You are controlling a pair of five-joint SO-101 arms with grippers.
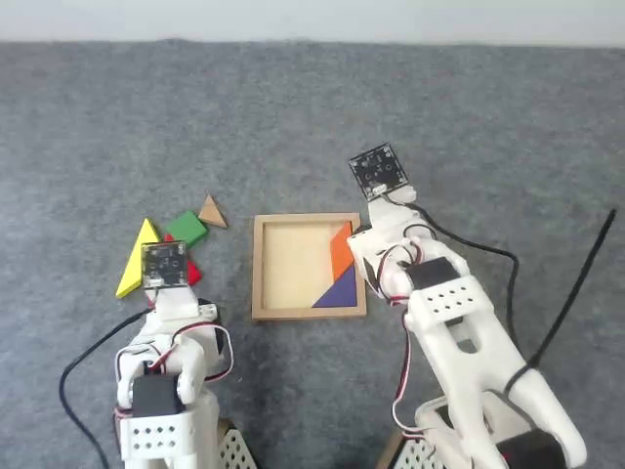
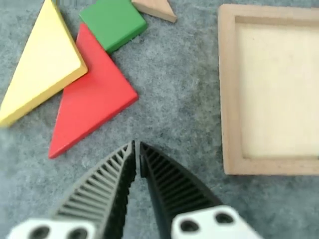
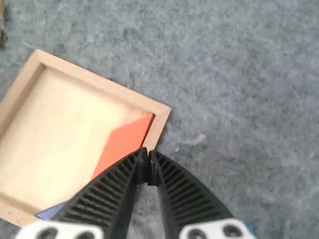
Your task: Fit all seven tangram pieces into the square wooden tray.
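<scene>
black ribbed fingers [image 2: 114, 189] of the left gripper [image 2: 137, 147] sit closest to the lens in the left wrist view, pressed almost tip to tip with nothing between them. they hang above grey carpet [image 2: 174, 99] near one corner of the red triangle [image 2: 92, 99]. the yellow triangle [image 2: 42, 64] lies touching that piece along one edge, the green square [image 2: 112, 22] touches the red triangle's far point, and a small tan triangle [image 2: 154, 7] lies just beside the square. all four are on the carpet, outside the wooden tray [image 2: 228, 99].

in the high view, the left arm [image 1: 166, 391] rises from the lower left of the frame, its wrist camera [image 1: 164, 266] over part of the red triangle [image 1: 191, 272]. the yellow triangle [image 1: 137, 256] lies at centre left, the green square [image 1: 186, 229] is just above and to its right, and the tan triangle [image 1: 211, 211] is higher still. the tray [image 1: 262, 274] sits at the centre of the frame, just right of the loose pieces. two pieces lie inside it, both along its right wall: an orange piece [image 1: 341, 252] in the upper part and a blue triangle [image 1: 340, 290] in the lower right corner, the two touching.

the right arm [image 1: 459, 332] comes in from the lower right of the frame and ends over the tray's right side. in the right wrist view the right gripper [image 3: 148, 154] is closed too, tips together and holding nothing. it hangs over the edge of the tray [image 3: 159, 119] — just beside the orange piece [image 3: 124, 142], with a sliver of the blue triangle [image 3: 50, 211] showing past the fingers.
</scene>
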